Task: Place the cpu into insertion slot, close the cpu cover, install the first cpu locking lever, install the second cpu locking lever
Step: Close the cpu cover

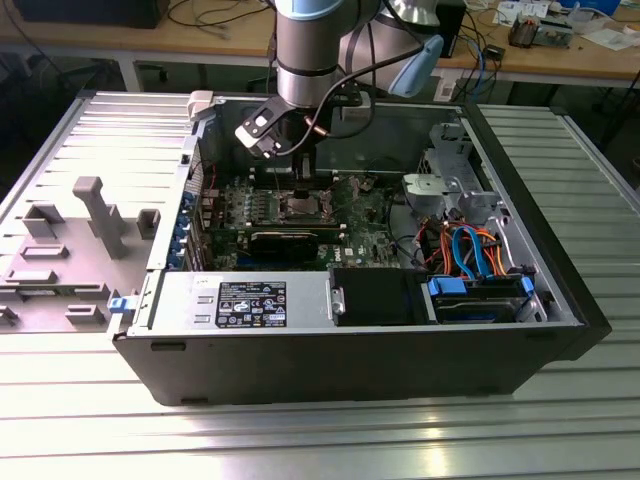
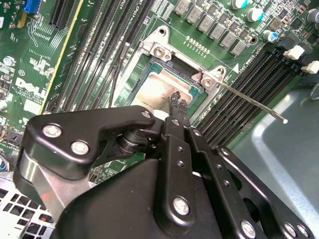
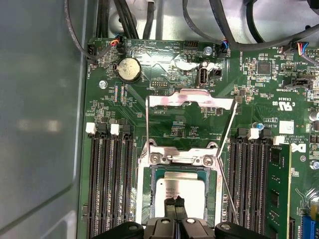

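In the exterior view the arm reached straight down into an open computer case that lay on a ribbed metal tabletop. The hand hung over the middle of the green circuit board.

In both wrist views the cpu lay flat inside the insertion slot, its dull grey top facing up. The hand was poised over the chip near one edge. Its two narrow black fingertips were drawn together with barely a slit between them and nothing clamped there. Whether the tips touched the metal top could not be told.

The cpu cover stood swung up on its hinge at the far side of the socket, so the chip lay uncovered. A thin locking lever stuck out unlatched beside the socket, slanting away over the long black memory slots. More such slots flanked the other side.

Seen from the exterior view and taken from the socket, a grey drive cage sat at about three o'clock. Blue and orange cables lay at four o'clock, and a silver power supply box with a dark label at seven o'clock. A grey plastic part lay outside the case at nine o'clock.
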